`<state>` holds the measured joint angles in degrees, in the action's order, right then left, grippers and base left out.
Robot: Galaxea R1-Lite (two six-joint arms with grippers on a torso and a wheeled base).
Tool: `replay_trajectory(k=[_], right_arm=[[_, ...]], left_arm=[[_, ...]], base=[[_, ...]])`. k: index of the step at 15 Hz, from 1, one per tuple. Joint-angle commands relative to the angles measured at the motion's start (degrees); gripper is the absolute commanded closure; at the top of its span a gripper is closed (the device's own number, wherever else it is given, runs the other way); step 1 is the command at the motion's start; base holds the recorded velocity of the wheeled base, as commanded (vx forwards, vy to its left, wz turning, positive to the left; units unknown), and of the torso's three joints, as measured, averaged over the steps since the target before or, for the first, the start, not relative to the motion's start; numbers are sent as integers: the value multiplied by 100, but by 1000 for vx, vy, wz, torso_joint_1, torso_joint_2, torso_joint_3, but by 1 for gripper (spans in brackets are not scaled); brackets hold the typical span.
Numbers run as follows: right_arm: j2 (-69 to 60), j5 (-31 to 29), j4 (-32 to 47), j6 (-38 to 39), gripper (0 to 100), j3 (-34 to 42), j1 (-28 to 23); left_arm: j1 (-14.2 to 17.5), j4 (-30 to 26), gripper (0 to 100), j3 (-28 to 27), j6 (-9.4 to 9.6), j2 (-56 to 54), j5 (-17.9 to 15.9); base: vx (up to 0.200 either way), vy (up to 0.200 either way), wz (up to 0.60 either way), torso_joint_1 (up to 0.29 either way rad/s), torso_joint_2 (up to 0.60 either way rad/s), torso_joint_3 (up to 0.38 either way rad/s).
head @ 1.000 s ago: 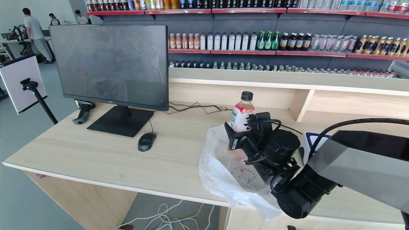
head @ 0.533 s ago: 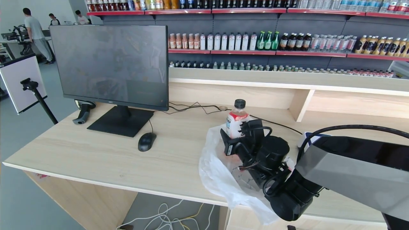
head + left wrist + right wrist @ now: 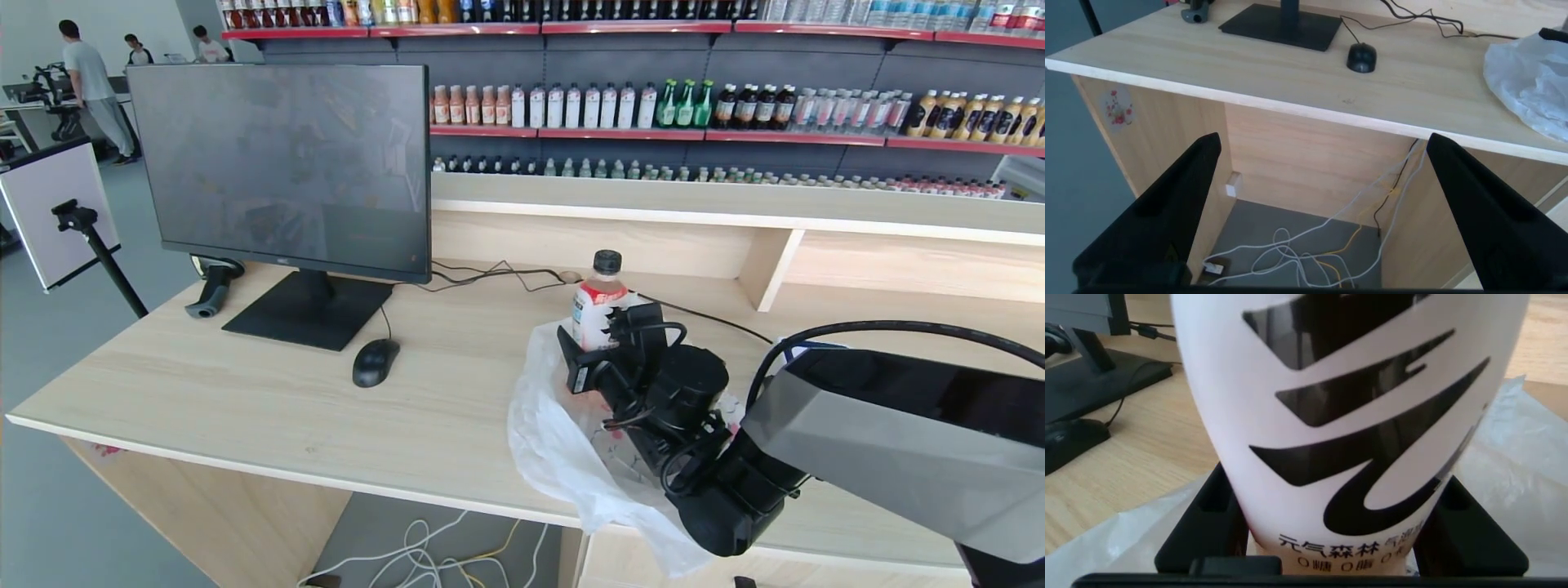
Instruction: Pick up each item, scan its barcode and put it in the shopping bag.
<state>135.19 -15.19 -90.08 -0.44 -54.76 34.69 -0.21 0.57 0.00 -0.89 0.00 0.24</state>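
One long pale wooden counter point(image 3: 245, 392) carries everything, with a dark monitor point(image 3: 286, 163) standing on its left part. The right arm point(image 3: 882, 433) enters from the lower right of the head view. Its grey forearm slants up toward the middle, and the black wrist is turned so that the right gripper point(image 3: 608, 343) points away from the robot. Below it is the shopping bag point(image 3: 555, 441) — crumpled white plastic lying on the counter's near part and drooping over the front edge. The jaws pinch the lower body of a bottle point(image 3: 598, 298) from both sides. The bottle stands upright with its black cap on top and a white and red label, and it is held above the far part of the bag. Its base is hidden behind the gripper, so whether it reaches into the bag cannot be told. The left gripper point(image 3: 1323, 140) hangs higher than the countertop, in front of the counter's front edge, its two dark fingers point(image 3: 1167, 220) spread wide apart. It faces the open space beneath, where loose cables point(image 3: 1306, 261) lie on the floor. A handheld scanner point(image 3: 214, 290) rests behind the monitor's left corner, and a black mouse point(image 3: 375, 362) sits just beside the monitor's base — well apart from the bag.
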Motion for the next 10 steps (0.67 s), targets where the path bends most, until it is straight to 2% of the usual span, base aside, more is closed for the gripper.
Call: replay_trajectory(k=[1,4,5,10], right_arm=[[-19,-2,8,0,100,176,11],[-81,-2,8,26,100,431,20],[-90,-10,8,26,0,484,20],[-204,-10,8,35,0,668,37]], left_arm=[[-6,4,0,0,1,0,2],[3,4,0,0,10,0,2],[-6,4,0,0,19,9,2],[3,4,0,0,19,9,2]], base=[[0,0,0,0,0,0],[0,0,0,0,0,0],[0,0,0,0,0,0],[0,0,0,0,0,0]])
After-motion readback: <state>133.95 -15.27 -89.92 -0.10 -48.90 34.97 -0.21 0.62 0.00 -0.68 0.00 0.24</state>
